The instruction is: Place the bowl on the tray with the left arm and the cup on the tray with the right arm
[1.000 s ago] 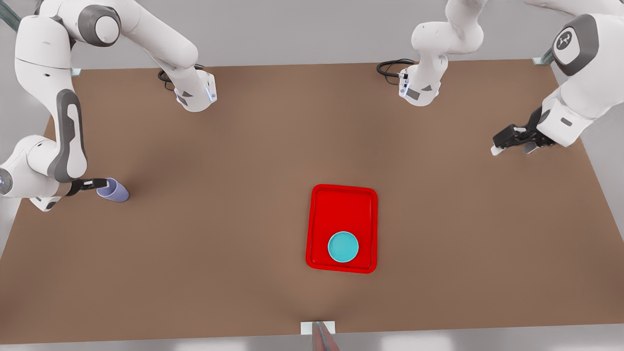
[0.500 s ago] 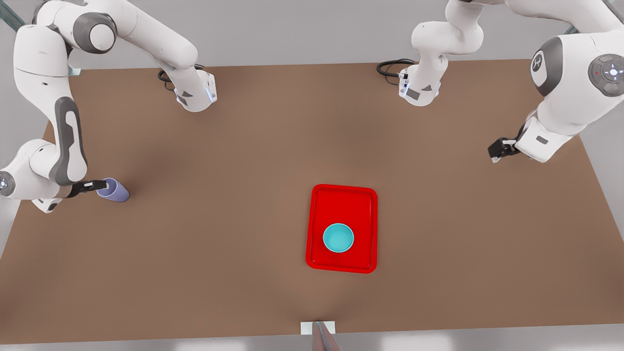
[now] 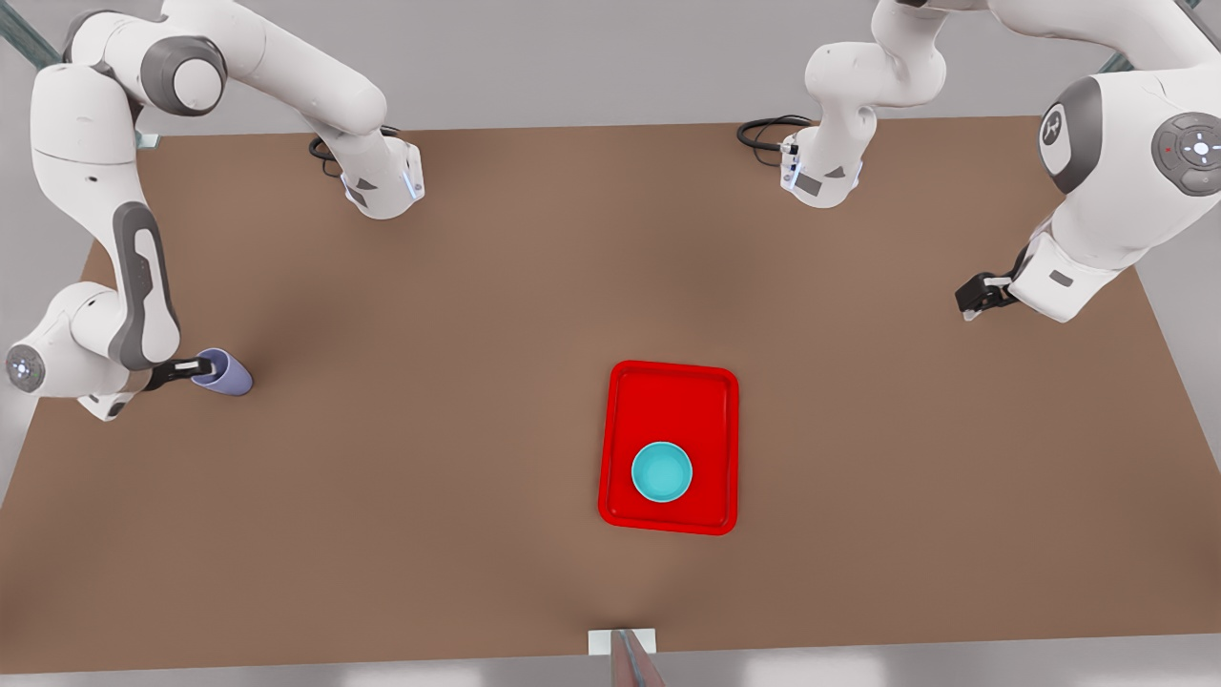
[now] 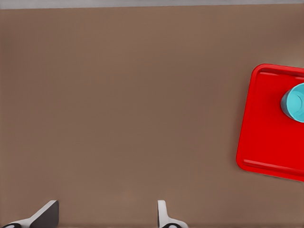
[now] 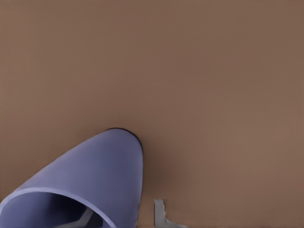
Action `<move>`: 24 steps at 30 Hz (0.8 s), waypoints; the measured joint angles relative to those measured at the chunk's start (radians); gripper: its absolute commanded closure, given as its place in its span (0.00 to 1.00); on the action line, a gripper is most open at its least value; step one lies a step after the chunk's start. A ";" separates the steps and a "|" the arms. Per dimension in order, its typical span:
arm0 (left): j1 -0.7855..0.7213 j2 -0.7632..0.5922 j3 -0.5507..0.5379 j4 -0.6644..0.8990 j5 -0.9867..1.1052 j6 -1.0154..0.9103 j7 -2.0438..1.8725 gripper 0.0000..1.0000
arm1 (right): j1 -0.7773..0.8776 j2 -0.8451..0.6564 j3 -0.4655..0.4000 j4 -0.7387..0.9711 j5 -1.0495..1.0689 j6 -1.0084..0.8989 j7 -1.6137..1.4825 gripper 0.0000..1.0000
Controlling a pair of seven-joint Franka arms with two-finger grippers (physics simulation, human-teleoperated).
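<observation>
The teal bowl (image 3: 662, 471) rests upright inside the red tray (image 3: 670, 391), toward its near end; both also show in the left wrist view, bowl (image 4: 294, 102) on tray (image 4: 266, 123). My left gripper (image 3: 971, 298) hangs at the front view's right, far from the tray, open and empty (image 4: 104, 214). The lavender cup (image 3: 225, 374) stands on the table at the front view's left. My right gripper (image 3: 200, 365) is at its rim, open, straddling the cup's (image 5: 90, 180) wall with one finger inside and the other finger (image 5: 160, 213) outside.
The brown table (image 3: 429, 477) stretches wide between cup and tray. Both arm bases (image 3: 382, 186) stand at the far edge with black cables. A small white bracket (image 3: 622, 641) sits at the near edge.
The bowl has settled slightly farther up the tray. The left arm has moved a little toward the near edge and turned its wrist. The right gripper has edged closer onto the cup's rim; the cup has not moved.
</observation>
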 measured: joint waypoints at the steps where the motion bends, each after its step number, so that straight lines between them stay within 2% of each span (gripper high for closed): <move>1: -0.001 0.001 0.000 0.000 0.000 0.000 0.000 0.00 | 0.000 0.002 0.000 0.000 0.000 -0.002 -0.003 0.79; 8: 0.000 0.002 0.000 -0.002 0.000 -0.001 -0.001 0.00 | 0.002 0.015 0.000 0.009 0.002 -0.003 -0.001 0.79; 12: -0.003 0.002 0.000 -0.002 0.000 -0.001 -0.001 0.00 | 0.010 0.006 0.004 0.080 0.017 -0.108 -0.005 0.79; 15: -0.001 0.002 0.000 -0.002 0.000 -0.001 -0.002 0.00 | 0.040 -0.021 0.039 0.108 0.055 -0.144 0.004 0.79; 20: -0.003 0.002 0.000 -0.003 -0.001 -0.006 -0.002 0.00 | 0.258 -0.055 0.038 0.137 0.137 -0.142 0.133 0.79; 24: -0.005 0.002 -0.005 -0.003 -0.001 -0.005 -0.002 0.00 | 0.492 -0.053 0.038 0.158 0.245 -0.133 0.421 0.79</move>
